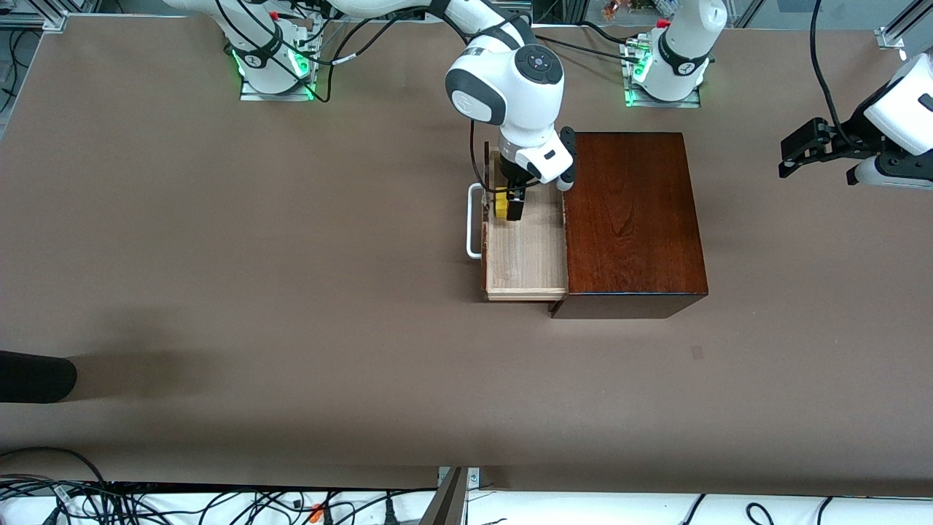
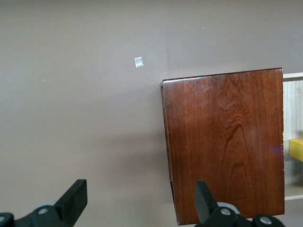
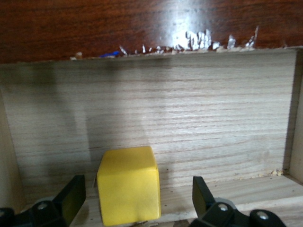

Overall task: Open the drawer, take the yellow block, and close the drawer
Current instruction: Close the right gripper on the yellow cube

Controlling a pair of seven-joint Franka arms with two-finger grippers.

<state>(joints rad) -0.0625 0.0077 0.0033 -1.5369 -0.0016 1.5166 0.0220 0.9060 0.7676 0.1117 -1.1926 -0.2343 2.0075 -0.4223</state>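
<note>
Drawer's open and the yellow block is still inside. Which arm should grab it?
Right. The right gripper hangs open inside the open drawer, its fingers either side of the yellow block. The left gripper waits open in the air off the left arm's end of the mahogany box.

No readable text, label, brand, number or sign anywhere in the three views.
</note>
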